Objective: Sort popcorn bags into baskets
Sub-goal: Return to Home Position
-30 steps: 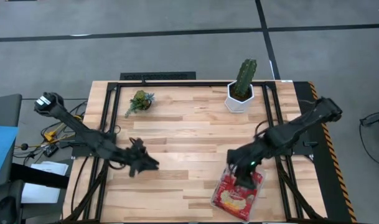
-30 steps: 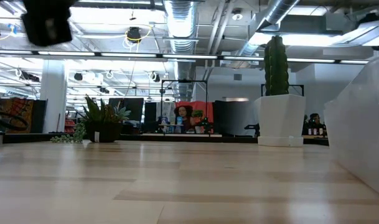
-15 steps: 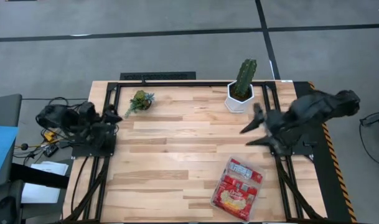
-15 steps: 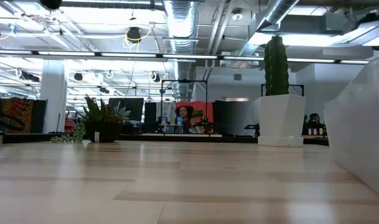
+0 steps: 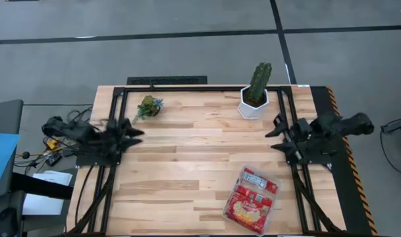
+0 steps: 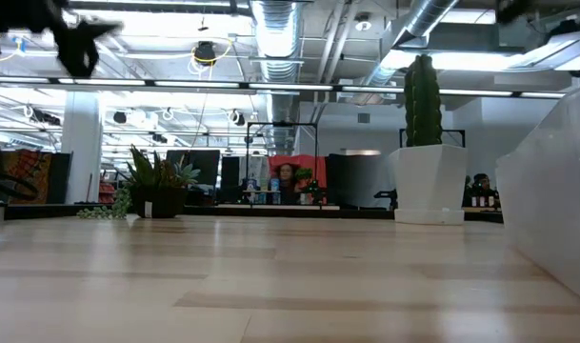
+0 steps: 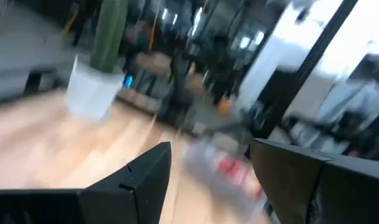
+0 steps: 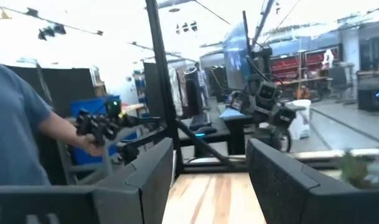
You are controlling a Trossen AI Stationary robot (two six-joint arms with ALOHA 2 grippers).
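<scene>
The clear tray (image 5: 228, 212) lies on the table near its near edge, right of the middle. Several shiny red popcorn bags (image 5: 251, 201) lie flat inside it, some showing a yellow popcorn picture. The tray's clear wall (image 6: 556, 191) fills the right of the low view. The left wrist view shows the packets (image 7: 233, 169) only as a red blur. My left gripper (image 5: 137, 133) (image 7: 209, 149) hangs open above the table's left edge and holds nothing. My right gripper (image 5: 272, 138) (image 8: 209, 146) hangs open above the right edge, beyond the tray, also holding nothing.
A white hexagonal pot with a cactus (image 5: 255, 92) (image 6: 425, 143) stands at the far edge, right of the middle. A small green plant (image 5: 147, 106) (image 6: 151, 186) stands far left. Bare wood lies between the arms. A person's blue sleeve (image 8: 15, 124) shows beyond the table.
My right gripper rose from over the tray and drew back toward the table's far right edge. My left gripper pulled away from the near-left middle of the table to the left edge, then swung a little inward. The tray and its packets stayed put.
</scene>
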